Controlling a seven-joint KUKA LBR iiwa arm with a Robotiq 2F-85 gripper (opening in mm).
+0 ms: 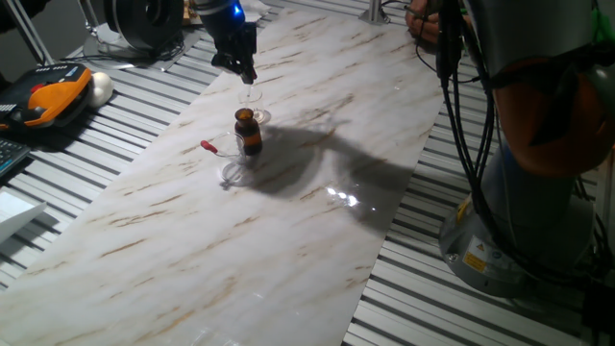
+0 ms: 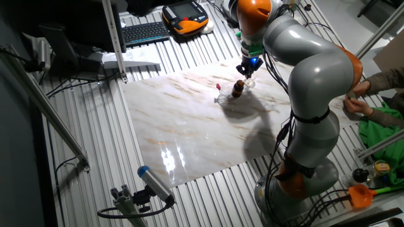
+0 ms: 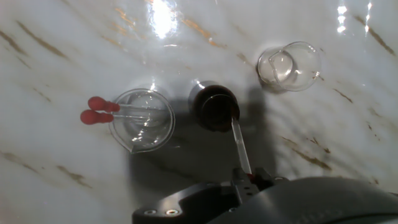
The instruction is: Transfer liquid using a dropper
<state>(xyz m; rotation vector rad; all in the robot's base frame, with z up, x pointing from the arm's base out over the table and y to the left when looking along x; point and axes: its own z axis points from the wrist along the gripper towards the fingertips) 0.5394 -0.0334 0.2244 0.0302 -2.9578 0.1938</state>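
Stage: judging by the layout, the dropper [image 3: 240,146] is already in the gripper [image 3: 249,177] and stands at the amber bottle [image 3: 214,107]; this looks like the moment just before the drawing-up step or just after it.
Done: the dropper is picked up and brought to the bottle's open mouth.
Left: carry it to a receiving vessel and squeeze the liquid out; none of that shows as done.
Liquid in the tube: too fine to tell.
Dropper position: in the hand view, a thin clear tube runs from the fingers at lower centre up and left to the right rim of the bottle mouth, its tip in the air, above and outside the opening.
Bulb: only a small red spot shows right at the fingers; the rest is hidden by the hand.
Fingers: pinched on the dropper's upper end, the tube sticking out beyond them toward the bottle.
Look-alikes: two other droppers [image 3: 102,111] with red bulbs lie across the left beaker [image 3: 142,118], left of centre in the hand view, bulbs hanging over its left rim, untouched.
Likely target: the small beaker [image 3: 289,65] at upper right of the hand view, apart from the bottle; it appears empty, though its glass is too clear to be sure.
Fixed views: the gripper [image 1: 246,72] hangs just above the bottle [image 1: 248,130] at upper centre of the marble board [image 1: 240,240].
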